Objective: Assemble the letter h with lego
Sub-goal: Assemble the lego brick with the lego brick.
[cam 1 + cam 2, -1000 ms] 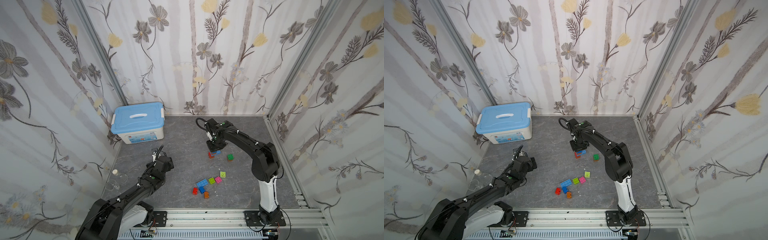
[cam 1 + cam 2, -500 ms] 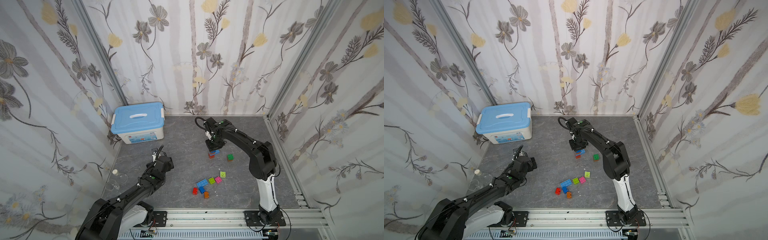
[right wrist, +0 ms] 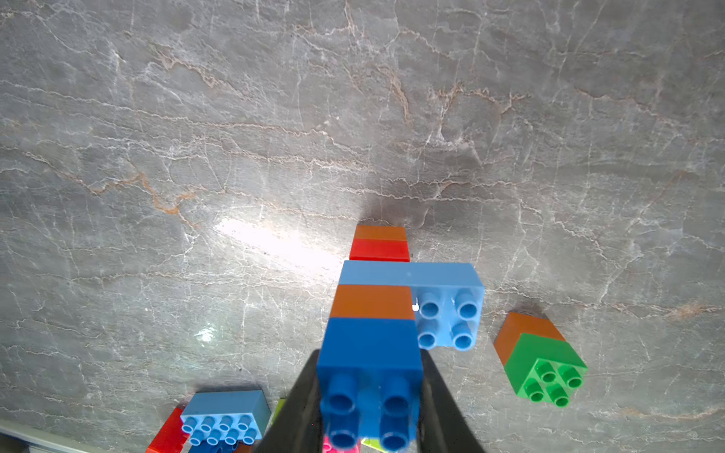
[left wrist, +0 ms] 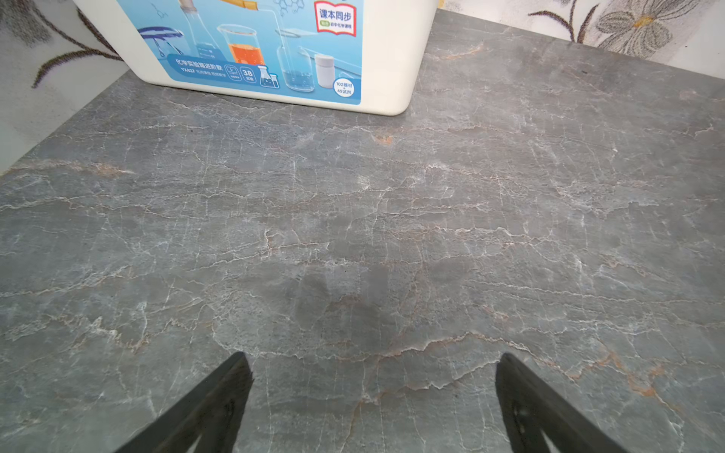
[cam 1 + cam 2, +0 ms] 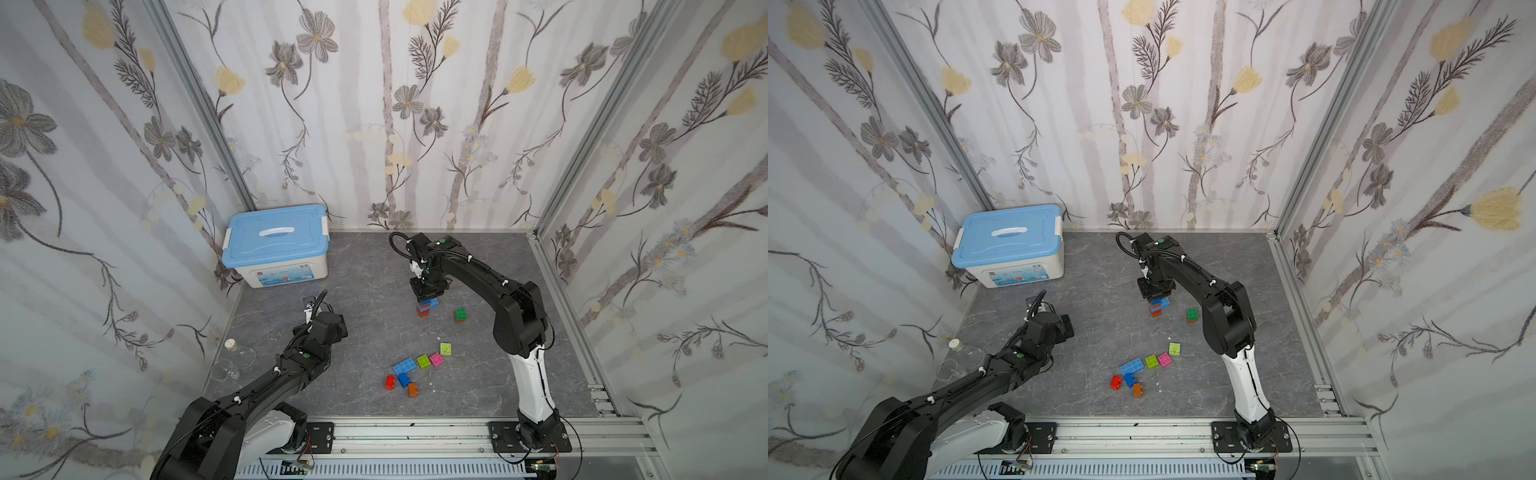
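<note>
Right arm [image 5: 478,274] swung in slightly; right hand [image 3: 368,364] clamps blue brick [image 3: 368,341] atop stack [image 5: 426,309]; left hand [image 4: 372,364] wide open, empty.

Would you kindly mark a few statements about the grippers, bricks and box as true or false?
1. The right gripper is shut on the dark blue brick topping the stack. True.
2. The left gripper is holding a brick. False: it is open and empty above bare tabletop.
3. The green brick sits on an orange brick, apart from the stack. True.
4. The storage box has its lid off. False: the light-blue lid is on.
</note>
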Controlling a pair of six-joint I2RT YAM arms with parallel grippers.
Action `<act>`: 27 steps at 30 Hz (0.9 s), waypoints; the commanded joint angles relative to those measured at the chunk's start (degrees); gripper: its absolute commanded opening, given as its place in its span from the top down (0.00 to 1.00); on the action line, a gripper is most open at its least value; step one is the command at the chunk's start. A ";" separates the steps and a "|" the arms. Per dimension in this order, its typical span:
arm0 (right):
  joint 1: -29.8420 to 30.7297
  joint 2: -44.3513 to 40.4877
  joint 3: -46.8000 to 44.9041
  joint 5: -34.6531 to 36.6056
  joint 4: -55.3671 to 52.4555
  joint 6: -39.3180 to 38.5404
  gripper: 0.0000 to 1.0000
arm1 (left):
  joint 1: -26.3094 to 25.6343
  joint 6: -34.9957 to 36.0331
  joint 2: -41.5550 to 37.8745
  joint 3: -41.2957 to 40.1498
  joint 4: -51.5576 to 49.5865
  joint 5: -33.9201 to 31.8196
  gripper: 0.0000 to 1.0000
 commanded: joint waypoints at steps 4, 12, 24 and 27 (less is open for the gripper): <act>-0.51 4.93 -1.83 1.24 0.57 0.46 0.81 | 0.09 -0.41 -0.13 0.16 0.46 -0.79 0.00; -1.21 2.38 -2.56 1.50 0.57 2.38 0.81 | 0.06 -0.38 -0.08 0.28 0.50 -0.91 0.00; -1.31 7.29 -3.19 0.00 1.65 2.49 0.82 | 0.07 -0.38 -0.14 0.17 0.46 -0.91 0.00; -1.32 10.17 -4.05 -1.27 2.90 2.91 0.82 | 0.03 -0.37 -0.16 0.16 0.46 -0.86 0.00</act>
